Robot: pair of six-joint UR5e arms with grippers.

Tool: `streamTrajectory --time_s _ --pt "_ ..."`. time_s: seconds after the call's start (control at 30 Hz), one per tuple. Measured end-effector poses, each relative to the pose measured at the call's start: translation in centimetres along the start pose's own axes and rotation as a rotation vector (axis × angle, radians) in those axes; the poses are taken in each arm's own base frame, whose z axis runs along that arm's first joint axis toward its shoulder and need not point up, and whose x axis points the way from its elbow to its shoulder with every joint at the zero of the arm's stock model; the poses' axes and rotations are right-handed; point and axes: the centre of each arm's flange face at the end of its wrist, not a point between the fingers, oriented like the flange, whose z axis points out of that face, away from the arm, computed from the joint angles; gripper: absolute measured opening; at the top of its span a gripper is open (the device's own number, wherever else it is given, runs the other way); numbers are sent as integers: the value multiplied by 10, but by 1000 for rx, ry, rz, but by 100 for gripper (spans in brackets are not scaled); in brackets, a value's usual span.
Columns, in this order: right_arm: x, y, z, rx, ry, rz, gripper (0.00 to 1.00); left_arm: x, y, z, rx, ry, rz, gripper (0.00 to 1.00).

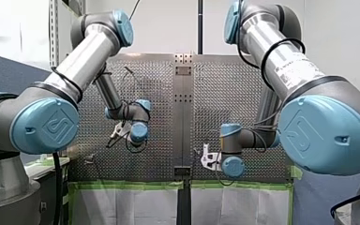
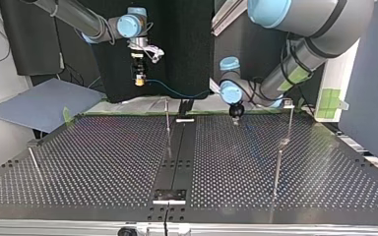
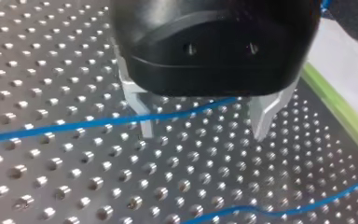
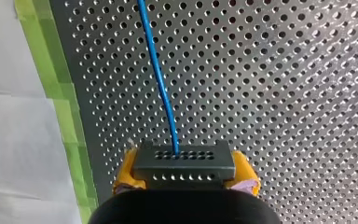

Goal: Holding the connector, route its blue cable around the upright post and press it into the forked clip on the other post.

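"Right gripper [image 1: 209, 158], front view — where is it?"
"Low by the table's [image 1: 145, 89] taped edge. Its hold is too small to read there. My left gripper [image 1: 117, 134] is well apart, at the view's left."
"Top view?"
"The right one pinches the connector [image 2: 139, 78] above the table's far edge, so the blue cable [image 2: 177, 92] hangs free. The upright post [image 2: 168, 128] is not yet rounded."
"Left wrist view?"
"Its metal fingers [image 3: 263, 116] stand spread and empty. The cable crosses by them — ready to guide it, I think."
"Right wrist view?"
"Yellow pads [image 4: 123, 176] squeeze the connector, and the cable runs straight ahead over the table."
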Motion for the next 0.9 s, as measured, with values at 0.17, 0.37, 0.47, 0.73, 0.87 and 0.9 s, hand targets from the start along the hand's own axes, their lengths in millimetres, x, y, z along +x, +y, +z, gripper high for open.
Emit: streamTrajectory --time_s 0.17,0.37,0.47,0.73,0.87,0.9 --pt "1 4 2 -7 2 -1 0 13 -11 0 18 18 22 100" --pt "0 5 2 -9 0 -2 0 33 -29 -3 45 41 74 100" --pt "0 5 2 -8 0 -2 0 36 -35 -5 53 44 85 100" --pt "0 3 1 0 0 -2 0 34 -46 -13 75 32 94 100" --pt "0 2 1 2 1 -2 0 35 -53 -15 84 33 104 100" --pt "0 2 1 2 1 -2 0 37 -56 -15 84 40 115 100"
